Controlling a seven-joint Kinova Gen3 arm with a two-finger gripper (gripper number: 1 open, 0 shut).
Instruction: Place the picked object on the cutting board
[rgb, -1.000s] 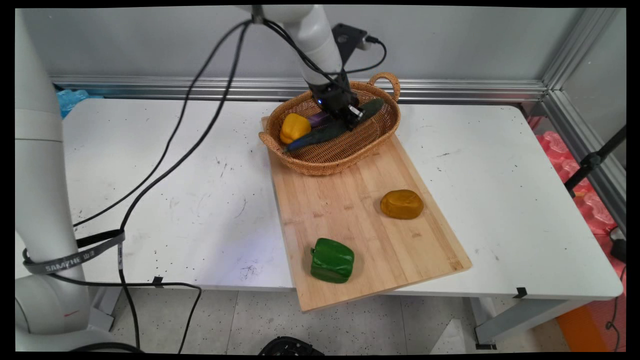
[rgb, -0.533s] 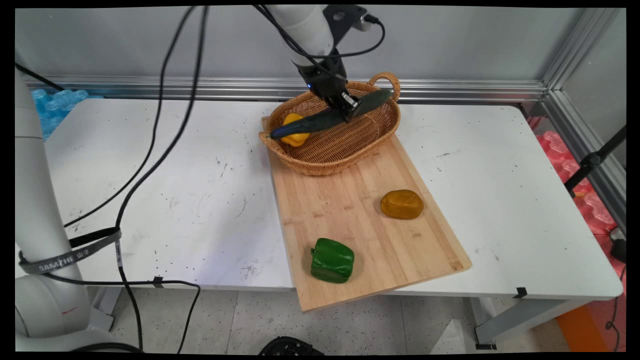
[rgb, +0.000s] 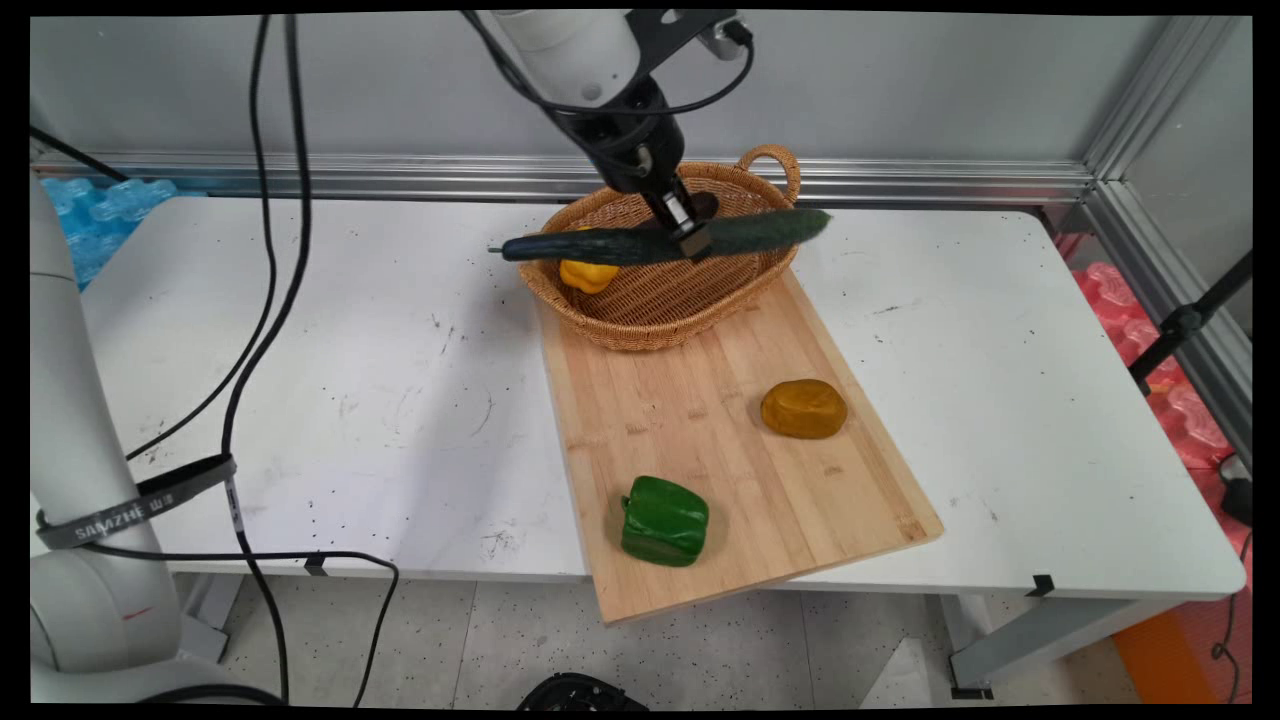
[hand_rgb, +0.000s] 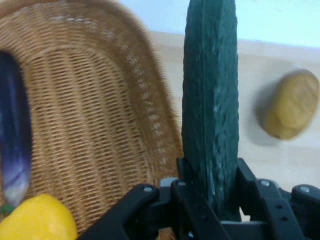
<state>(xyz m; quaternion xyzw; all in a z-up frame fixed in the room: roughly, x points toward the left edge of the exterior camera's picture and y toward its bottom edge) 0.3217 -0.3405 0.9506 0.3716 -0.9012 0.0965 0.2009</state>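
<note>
The cucumber (rgb: 660, 240) lies almost level in the air above the basket (rgb: 690, 300), its long axis running across the main view from left to right. The left end pokes out past the basket's left rim, and the right end reaches out over the right rim, tilted a touch upward. In the hand view the cucumber (hand_rgb: 210, 110) runs straight up the picture, away from the camera.

It is long, slim and very dark green, with a rough, faintly ridged skin and a small stub at its left tip.

The end effector (rgb: 690, 238) is clamped on the cucumber a little right of its middle; in the hand view its black fingers (hand_rgb: 187, 200) press against both sides of the cucumber's near end.

Inside the basket sits a yellow pepper (rgb: 586, 272), partly hidden behind the cucumber in the main view. The hand view also shows a dark purple thing (hand_rgb: 12, 135) in the basket, cut off by the picture's left edge; what it is cannot be made out.

The basket stands on the far end of a wooden board (rgb: 720, 450) that lies on the white bench (rgb: 300, 400). On the board, well apart from the basket, are a brownish-yellow potato (rgb: 803, 408) and, nearer the front edge, a green pepper (rgb: 664, 520).
</note>
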